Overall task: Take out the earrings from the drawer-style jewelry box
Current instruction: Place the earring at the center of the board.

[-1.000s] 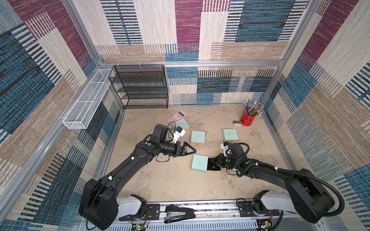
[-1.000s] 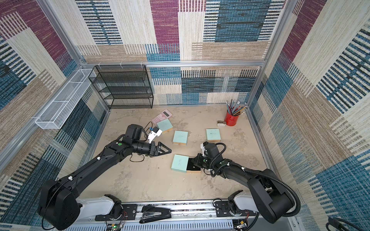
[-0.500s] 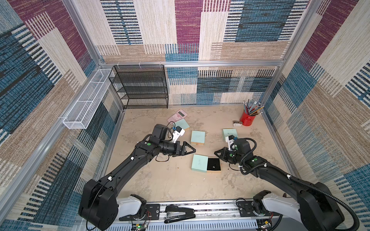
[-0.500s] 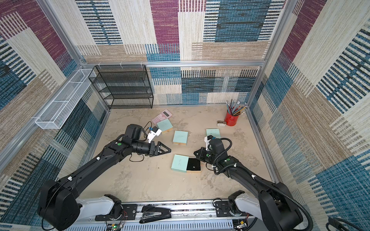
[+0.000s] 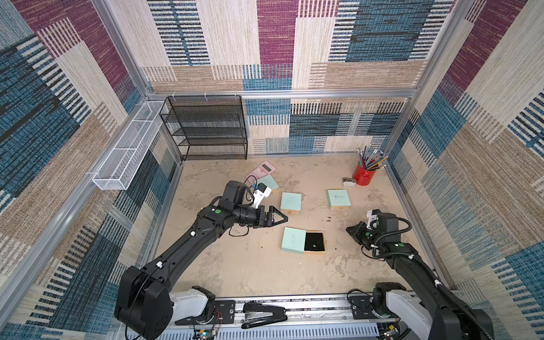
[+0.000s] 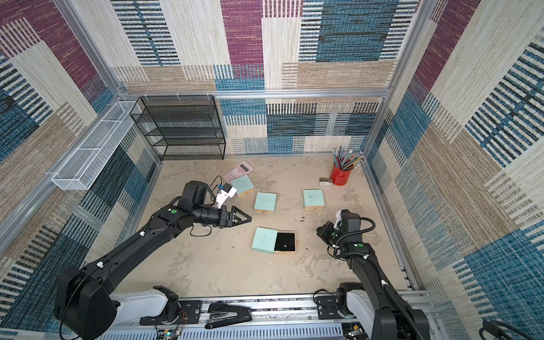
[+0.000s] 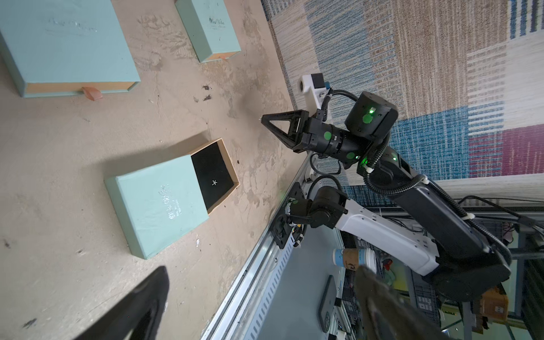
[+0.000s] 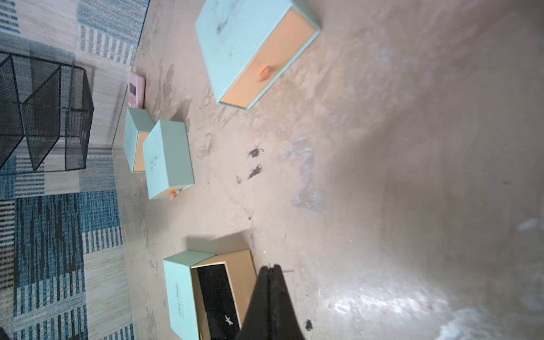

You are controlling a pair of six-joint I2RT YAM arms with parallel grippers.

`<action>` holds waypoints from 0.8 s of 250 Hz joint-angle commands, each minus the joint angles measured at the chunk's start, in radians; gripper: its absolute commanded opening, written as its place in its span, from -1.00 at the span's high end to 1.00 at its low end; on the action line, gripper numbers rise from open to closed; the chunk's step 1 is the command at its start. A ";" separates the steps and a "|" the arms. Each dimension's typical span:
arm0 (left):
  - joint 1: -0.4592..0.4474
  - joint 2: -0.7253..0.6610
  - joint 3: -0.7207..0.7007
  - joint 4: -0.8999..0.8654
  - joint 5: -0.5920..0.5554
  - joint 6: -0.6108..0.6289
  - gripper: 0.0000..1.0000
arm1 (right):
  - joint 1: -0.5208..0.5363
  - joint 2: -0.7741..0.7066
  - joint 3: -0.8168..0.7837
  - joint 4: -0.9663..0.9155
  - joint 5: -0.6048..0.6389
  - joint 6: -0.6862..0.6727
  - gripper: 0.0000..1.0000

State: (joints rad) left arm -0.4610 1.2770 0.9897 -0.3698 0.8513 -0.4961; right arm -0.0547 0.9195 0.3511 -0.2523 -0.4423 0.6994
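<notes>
I see one pale star-shaped earring [image 5: 315, 245] on the black foam of the pulled-out brown cardboard drawer [image 5: 319, 237]. The drawer belongs to the mint-green drawer-style jewelry box [image 5: 293, 240], lower centre in both top views.

The left gripper [image 5: 279, 219] hangs just up-left of that box, released. Its fingers [image 7: 141, 306] stand wide apart in the left wrist view and grasp nothing.

The right gripper [image 5: 351, 231] sits right of the drawer's open end, apart from it, with stained floor between. It is clenched tip to tip [image 7: 265, 120] and I see nothing in it.

A closed mint-green box [image 5: 290, 202] lies just beyond the left gripper's tip. A second closed box [image 5: 339, 198] lies at centre right. A third box [image 5: 269, 182] sits partly under the left wrist camera, touching a pink calculator [image 5: 261, 169].

A red tin of pencils [image 5: 364, 176] stands upper right. A black stapler [image 5: 263, 315] rests on the bottom rail.
</notes>
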 commanded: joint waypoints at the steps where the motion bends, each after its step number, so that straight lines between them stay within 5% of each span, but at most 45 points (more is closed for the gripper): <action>1: -0.007 0.015 0.032 0.012 0.007 -0.017 -0.97 | -0.062 -0.009 -0.020 -0.013 -0.043 -0.040 1.00; 200: -0.017 0.021 0.015 0.013 0.015 0.013 -0.97 | -0.378 0.221 0.035 0.166 -0.014 -0.075 1.00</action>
State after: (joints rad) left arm -0.4789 1.3006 1.0046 -0.3470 0.8520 -0.5121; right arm -0.4191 1.1088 0.3660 -0.1574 -0.4706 0.6243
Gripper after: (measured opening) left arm 0.986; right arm 0.050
